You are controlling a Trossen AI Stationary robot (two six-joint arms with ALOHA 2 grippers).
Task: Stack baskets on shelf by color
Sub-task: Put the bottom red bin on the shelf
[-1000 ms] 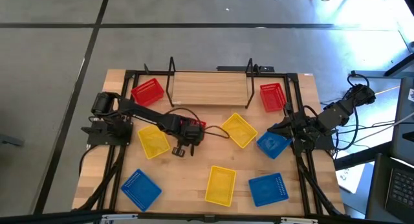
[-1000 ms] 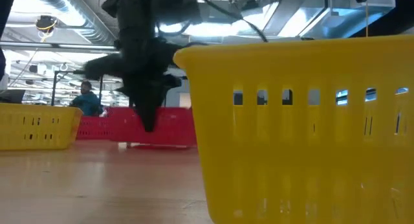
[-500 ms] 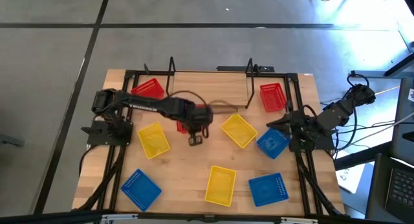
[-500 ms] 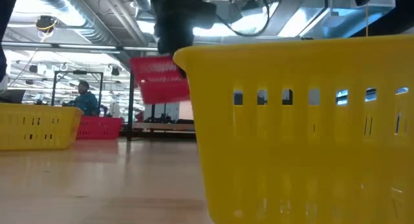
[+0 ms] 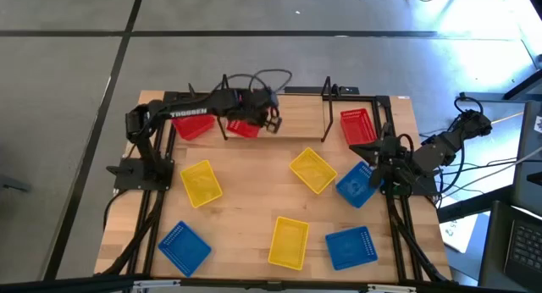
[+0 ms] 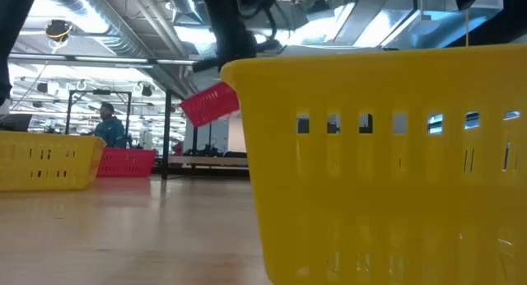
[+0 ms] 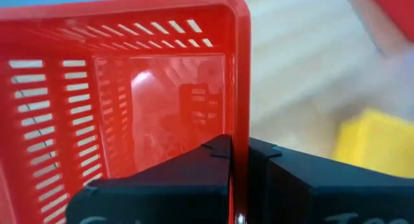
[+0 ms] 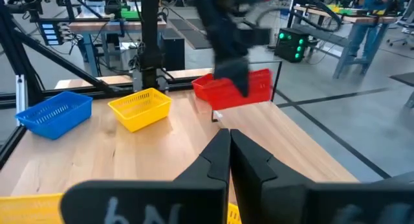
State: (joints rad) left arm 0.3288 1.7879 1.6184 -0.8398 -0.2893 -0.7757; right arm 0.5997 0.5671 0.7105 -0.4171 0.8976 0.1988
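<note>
My left gripper [image 5: 266, 118] is over the left end of the shelf [image 5: 292, 115], a light-wood plank between black upright rods, and is shut on a red basket [image 5: 244, 128]. That basket hangs tilted in the air in the low view [image 6: 210, 104]. A second red basket [image 5: 191, 124] sits left of the shelf and a third [image 5: 356, 126] right of it. Yellow baskets [image 5: 201, 182] [image 5: 312, 170] [image 5: 289, 242] and blue baskets [image 5: 184, 246] [image 5: 350, 246] rest on the table. My right gripper [image 5: 373, 171] is shut beside a blue basket [image 5: 356, 186]. My left gripper [image 7: 239, 149] has the red basket's side wall [image 7: 240, 101] pinched at the rim, one finger inside the basket and one outside. The basket is lifted clear of the table and hangs tilted below the fingers.
A large yellow basket [image 6: 387, 161] fills the front of the low view. Black frame rails [image 5: 161, 217] run along both table sides. Bare tabletop [image 5: 254, 191] lies between the yellow baskets. A person [image 6: 109, 124] shows in the room far behind.
My left gripper has risen from the table's middle and swung toward the far edge, reaching the shelf's left end. The red basket went with it, lifted clear of the table, and now hangs tilted.
</note>
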